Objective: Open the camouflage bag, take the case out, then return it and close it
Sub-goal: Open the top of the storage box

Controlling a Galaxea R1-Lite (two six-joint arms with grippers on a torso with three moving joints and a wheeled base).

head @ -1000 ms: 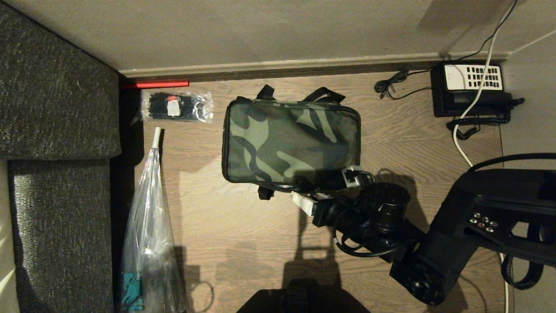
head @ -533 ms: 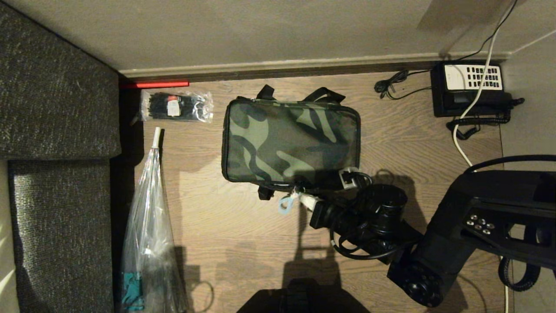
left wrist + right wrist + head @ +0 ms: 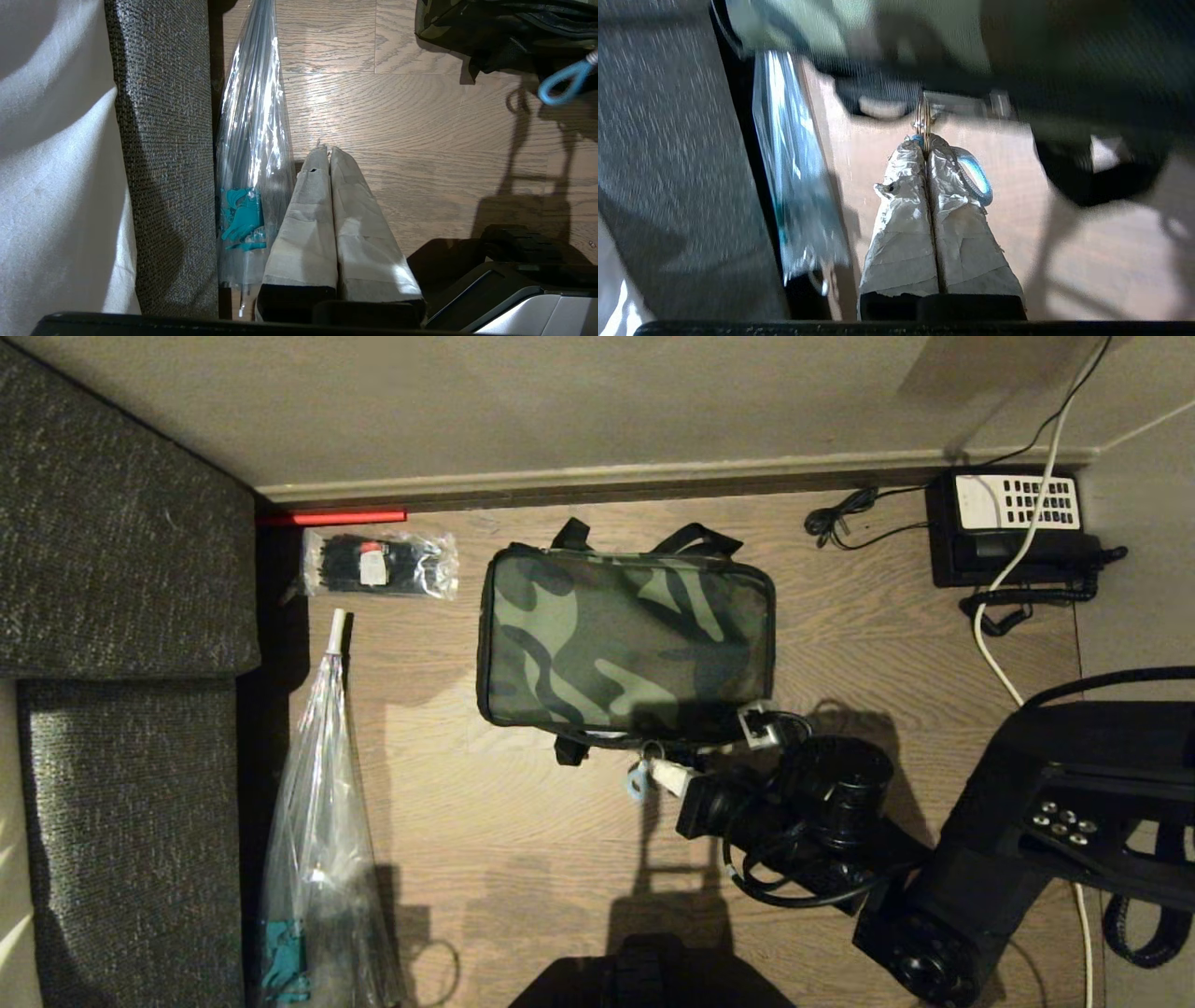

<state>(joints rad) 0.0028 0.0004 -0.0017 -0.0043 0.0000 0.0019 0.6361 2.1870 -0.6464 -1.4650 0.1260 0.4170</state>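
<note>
One camouflage bag (image 3: 624, 639), one telephone (image 3: 1013, 527), one wrapped umbrella (image 3: 322, 821), one packet of cable ties (image 3: 378, 565), two grippers

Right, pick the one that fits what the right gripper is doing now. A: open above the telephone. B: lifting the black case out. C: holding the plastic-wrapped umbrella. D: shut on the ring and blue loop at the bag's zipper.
D: the right gripper has its taped fingers pressed together on the metal ring and blue loop at the near edge of the camouflage bag.
</note>
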